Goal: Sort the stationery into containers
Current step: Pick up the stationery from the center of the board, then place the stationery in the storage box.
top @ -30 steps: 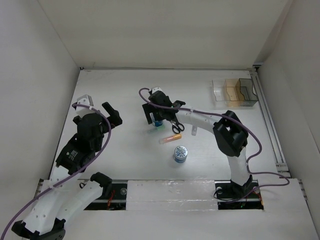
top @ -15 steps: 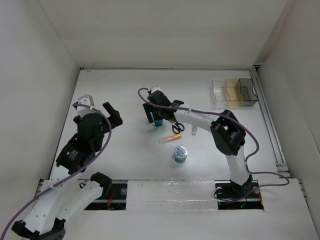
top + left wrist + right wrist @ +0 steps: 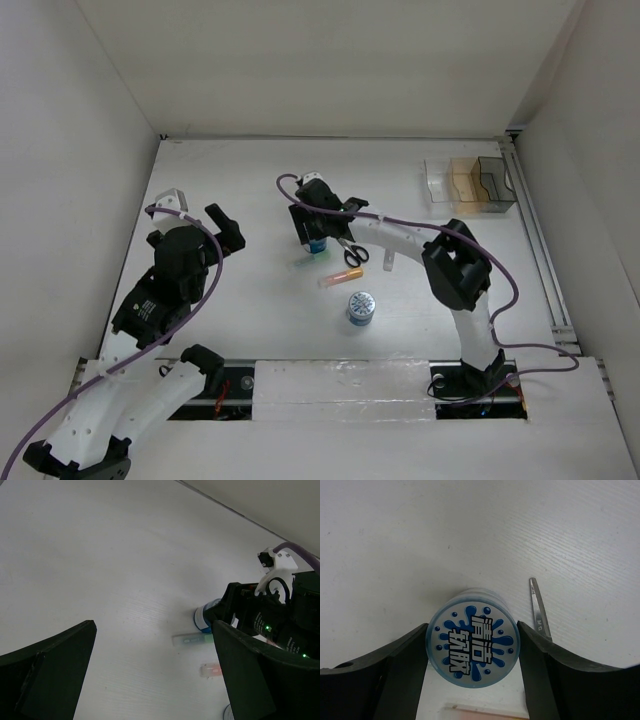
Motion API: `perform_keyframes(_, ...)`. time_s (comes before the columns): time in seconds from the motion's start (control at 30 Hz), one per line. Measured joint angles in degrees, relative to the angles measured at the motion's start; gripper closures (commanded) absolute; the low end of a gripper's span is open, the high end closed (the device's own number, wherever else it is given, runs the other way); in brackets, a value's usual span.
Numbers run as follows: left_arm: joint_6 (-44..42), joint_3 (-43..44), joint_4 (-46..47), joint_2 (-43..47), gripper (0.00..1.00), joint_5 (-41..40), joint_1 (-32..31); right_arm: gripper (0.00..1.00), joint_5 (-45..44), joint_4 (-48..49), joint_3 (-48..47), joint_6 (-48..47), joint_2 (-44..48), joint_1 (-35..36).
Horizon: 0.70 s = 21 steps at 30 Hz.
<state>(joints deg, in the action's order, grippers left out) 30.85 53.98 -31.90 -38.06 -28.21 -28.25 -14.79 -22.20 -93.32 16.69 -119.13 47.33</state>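
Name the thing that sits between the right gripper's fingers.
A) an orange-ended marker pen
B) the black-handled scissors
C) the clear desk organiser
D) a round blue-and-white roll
D: the right wrist view shows the blue-and-white roll between the fingers of the right gripper, which meet its sides, while only a blade of the scissors lies off to one side.

A robotics lab cell: white worktop (image 3: pixel 240 170) boxed by plain white walls (image 3: pixel 330 60), left arm (image 3: pixel 170 280) and right arm (image 3: pixel 460 280) bolted at its near edge, trailing purple cable (image 3: pixel 519 285).
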Motion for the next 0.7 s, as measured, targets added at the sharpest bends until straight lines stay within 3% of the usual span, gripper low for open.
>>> perform_keyframes(0.2, 0.0, 0.0, 0.0, 0.3, 0.0, 0.0, 0.0, 1.0, 3.8, -3.3, -4.3, -0.6, 0.5, -1.5)
perform_keyframes(0.33, 0.0, 0.0, 0.0, 1.2, 0.0, 0.0, 0.0, 1.0, 8.3, -5.0, -8.2, -1.2, 3.3, -6.8)
perform_keyframes(0.43, 0.0, 0.0, 0.0, 2.0, 0.0, -0.1, 0.0, 1.0, 10.0, -6.1, -11.8, -1.6, 5.9, -14.8)
perform_keyframes(0.7, 0.0, 0.0, 0.0, 4.2, 0.0, -0.3, 0.0, 1.0, 8.2, -6.6, -19.9, 2.7, 7.1, -44.7)
